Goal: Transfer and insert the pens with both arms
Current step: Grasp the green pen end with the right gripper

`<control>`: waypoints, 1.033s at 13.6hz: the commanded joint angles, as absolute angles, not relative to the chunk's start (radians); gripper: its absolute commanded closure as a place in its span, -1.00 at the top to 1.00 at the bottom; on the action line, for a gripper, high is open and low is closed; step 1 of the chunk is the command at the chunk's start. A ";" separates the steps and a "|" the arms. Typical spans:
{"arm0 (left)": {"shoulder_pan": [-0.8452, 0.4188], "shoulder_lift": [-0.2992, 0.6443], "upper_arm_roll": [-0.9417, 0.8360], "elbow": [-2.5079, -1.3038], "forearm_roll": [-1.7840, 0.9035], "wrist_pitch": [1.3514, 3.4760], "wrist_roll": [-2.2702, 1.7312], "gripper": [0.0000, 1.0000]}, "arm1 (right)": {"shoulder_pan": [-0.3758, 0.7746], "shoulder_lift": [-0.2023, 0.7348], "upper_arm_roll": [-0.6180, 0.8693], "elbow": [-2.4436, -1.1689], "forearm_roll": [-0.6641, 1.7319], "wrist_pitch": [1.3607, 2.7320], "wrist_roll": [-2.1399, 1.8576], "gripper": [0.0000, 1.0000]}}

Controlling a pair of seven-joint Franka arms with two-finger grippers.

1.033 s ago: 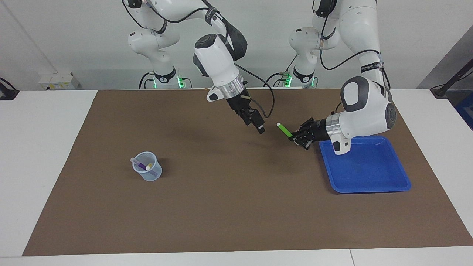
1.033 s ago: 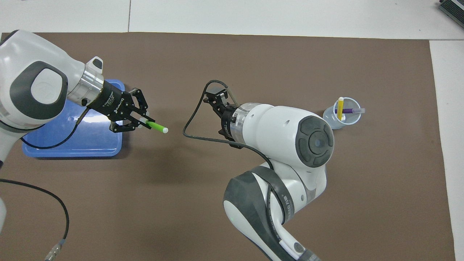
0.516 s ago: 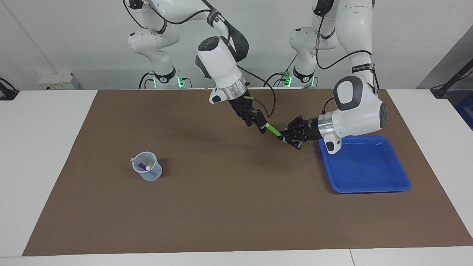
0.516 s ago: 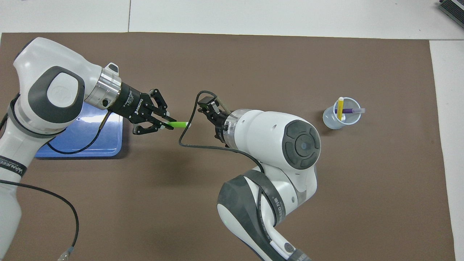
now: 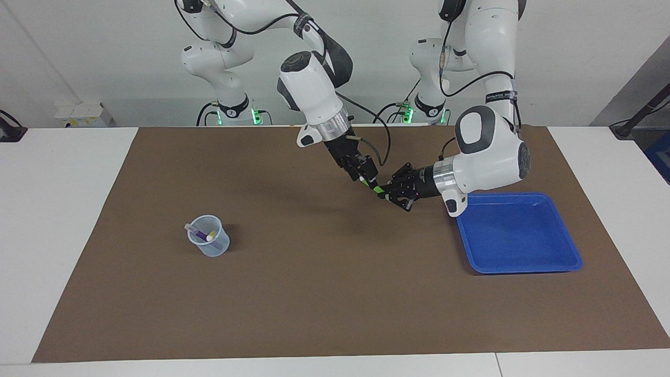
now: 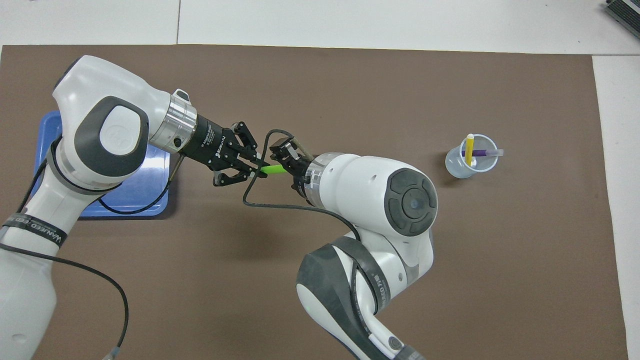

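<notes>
Pens number three: one green, one purple, one yellow. The green pen (image 5: 376,187) is up in the air over the brown mat (image 5: 335,303), about as far out as the tray and about midway along the table, slanting up from the left gripper to the right one. The left gripper (image 5: 386,192) reaches in sideways from over the tray's corner and is clenched on one end of it. The right gripper (image 5: 366,178) slants down from above and is at the pen's other end; whether it has taken a grip there cannot be told. Only a short green stretch shows between the two. One blue tray (image 5: 518,235) lies toward the left arm's end of the table, with nothing in it, and sits wholly on the mat with a band of mat showing all round it. One clear cup (image 5: 209,246) stands upright toward the right arm's end, about as far out as the tray and well apart from it. It holds the purple pen (image 5: 198,232) and the yellow pen (image 5: 211,235), both leaning, with their tops past the rim. Between the cup and the tray the mat is bare, and so is the whole wide strip farthest from the robots, out to the mat's edge. White table (image 5: 63,209) borders the mat at both ends.
</notes>
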State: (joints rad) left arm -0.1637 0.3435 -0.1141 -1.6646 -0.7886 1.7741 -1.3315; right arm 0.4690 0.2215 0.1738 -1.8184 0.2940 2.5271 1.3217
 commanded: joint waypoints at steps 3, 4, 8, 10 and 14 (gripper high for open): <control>-0.189 0.305 -0.097 -1.707 -0.813 1.812 -1.362 -1.00 | 0.471 0.227 0.173 -1.819 0.310 2.566 1.289 -0.07; -0.189 0.304 -0.097 -1.709 -0.813 1.812 -1.361 -1.00 | 0.471 0.227 0.173 -1.819 0.310 2.566 1.289 -0.32; -0.190 0.304 -0.097 -1.712 -0.813 1.813 -1.361 -1.00 | 0.471 0.227 0.173 -1.819 0.310 2.565 1.285 -1.00; -0.190 0.304 -0.097 -1.712 -0.813 1.813 -1.361 -1.00 | 0.469 0.229 0.173 -1.818 0.310 2.563 1.284 -1.00; -0.190 0.302 -0.094 -1.712 -0.805 1.810 -1.355 1.00 | 0.457 0.216 0.169 -1.818 0.293 2.507 1.221 -1.00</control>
